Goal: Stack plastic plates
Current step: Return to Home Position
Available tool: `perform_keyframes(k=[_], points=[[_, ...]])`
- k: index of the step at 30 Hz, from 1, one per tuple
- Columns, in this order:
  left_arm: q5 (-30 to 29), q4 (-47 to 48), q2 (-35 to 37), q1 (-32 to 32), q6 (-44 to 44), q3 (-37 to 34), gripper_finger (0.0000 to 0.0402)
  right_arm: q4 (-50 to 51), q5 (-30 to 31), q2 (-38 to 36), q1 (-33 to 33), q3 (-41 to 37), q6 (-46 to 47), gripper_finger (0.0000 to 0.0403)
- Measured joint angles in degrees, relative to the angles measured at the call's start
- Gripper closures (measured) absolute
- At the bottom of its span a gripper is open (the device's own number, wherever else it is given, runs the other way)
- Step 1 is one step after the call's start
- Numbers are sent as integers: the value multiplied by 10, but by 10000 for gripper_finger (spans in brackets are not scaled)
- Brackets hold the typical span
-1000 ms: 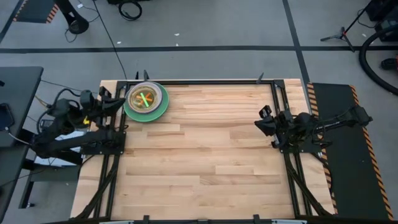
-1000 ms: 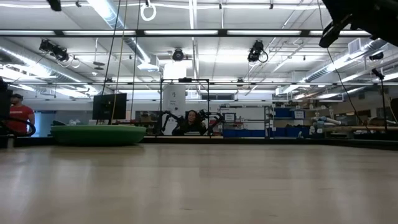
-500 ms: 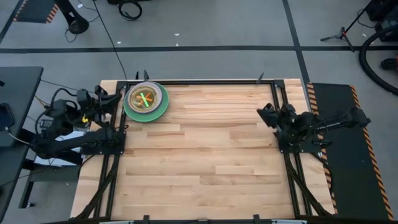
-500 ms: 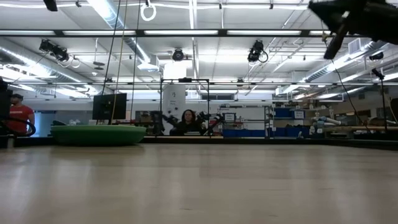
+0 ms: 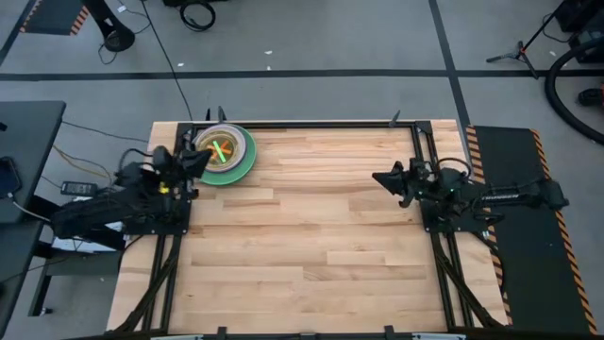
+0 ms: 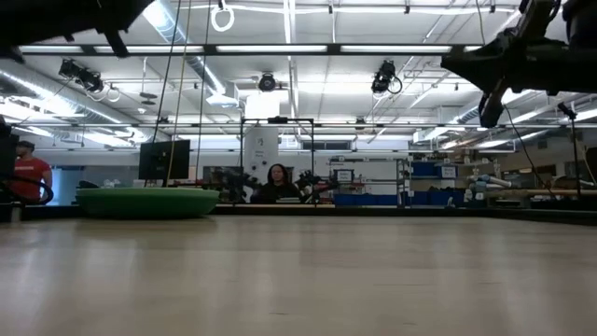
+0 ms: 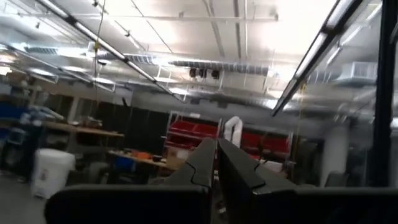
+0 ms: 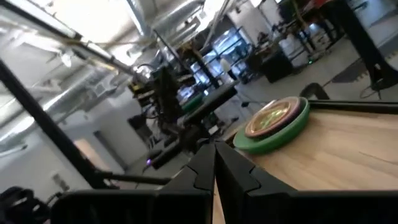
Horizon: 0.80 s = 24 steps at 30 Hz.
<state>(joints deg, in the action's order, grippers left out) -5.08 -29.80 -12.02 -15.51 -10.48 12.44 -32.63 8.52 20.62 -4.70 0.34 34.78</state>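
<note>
One camera hangs overhead, looking straight down on the whole table [image 5: 311, 236]. Another sits at the near edge, at table-top height, facing level across the wood into the workshop. The left wrist camera tilts up at the ceiling [image 7: 205, 37]. The right wrist camera looks across to the plate stack [image 8: 277, 124] at the far left corner, which the overhead and low views also show.

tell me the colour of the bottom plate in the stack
Green bottom plate, clearest in the high view.

no readable text, no labels, no brands, no numbers
</note>
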Motion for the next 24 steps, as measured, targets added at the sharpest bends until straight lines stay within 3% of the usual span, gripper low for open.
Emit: perform_keyframes(k=[4, 7, 11, 15, 21, 24], points=[[3, -161, -22, 0, -69, -60, 375, -4, -53, -1, -49, 0, -19, 384], [21, -218, -21, 0, -48, -57, 375, -12, -56, -12, -75, 0, -49, 385], [30, -189, -16, 0, 6, -24, 375, -12, -46, -36, -86, 0, -65, 383], [40, -71, -10, 0, 6, 2, 375, -11, 12, -59, -74, 0, -96, 382], [147, -18, 1, 0, -32, 10, 375, -8, 47, -96, -40, 0, -114, 382], [162, 8, 20, 0, -8, 11, 375, 14, 48, -115, -24, 0, -119, 383]])
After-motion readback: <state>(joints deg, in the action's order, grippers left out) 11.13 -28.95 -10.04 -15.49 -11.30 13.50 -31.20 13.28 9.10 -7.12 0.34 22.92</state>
